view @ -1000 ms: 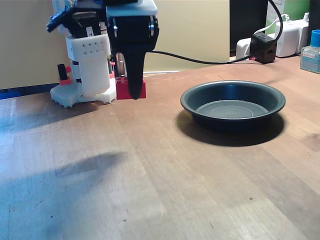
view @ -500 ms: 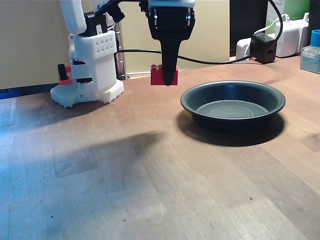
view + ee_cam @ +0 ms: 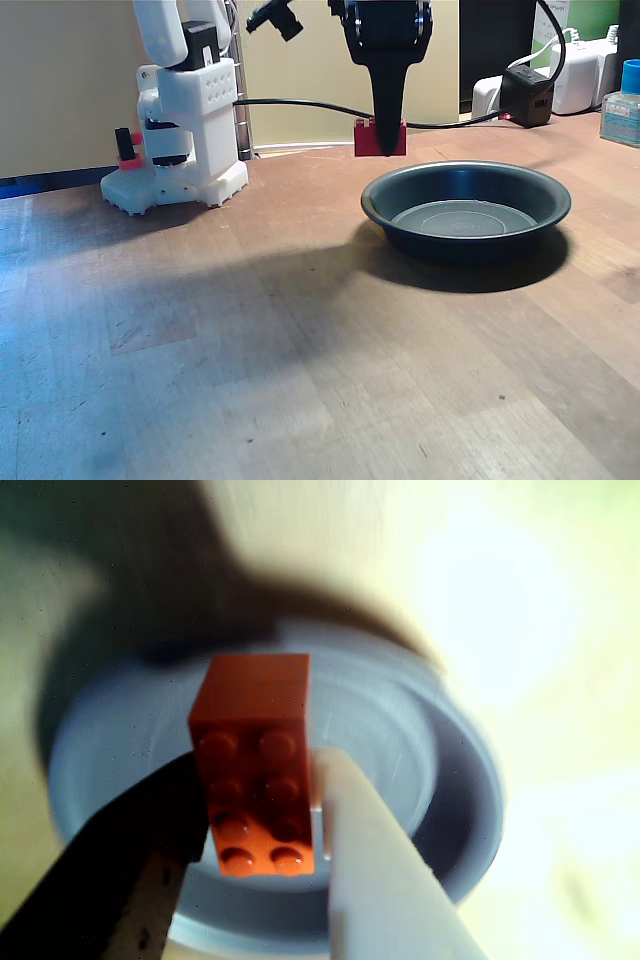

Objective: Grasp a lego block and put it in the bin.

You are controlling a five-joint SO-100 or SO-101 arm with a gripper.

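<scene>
Gripper (image 3: 384,150) hanging in the air with a small red lego block (image 3: 380,137) pinched between its two fingers, seen in the fixed view near the far edge of the wooden table (image 3: 300,360). The block is clear of the tabletop, raised just above and beside the far-left part of the rim of the bin (image 3: 466,212), a shallow dark round pan sitting toward the right side of the table. In the wrist view the block (image 3: 255,770) is clamped studs-up between a dark finger on the left and a pale finger on the right, with the bin (image 3: 440,810) blurred directly beneath and behind it. The bin looks empty in the fixed view. Judged from this, the grasp and lift are done and the carry is nearly finished; what is left is to bring the block fully over the middle of the bin and let it go. White robot base (image 3: 185,140) stands at the far left of the table, well apart from the bin.
</scene>
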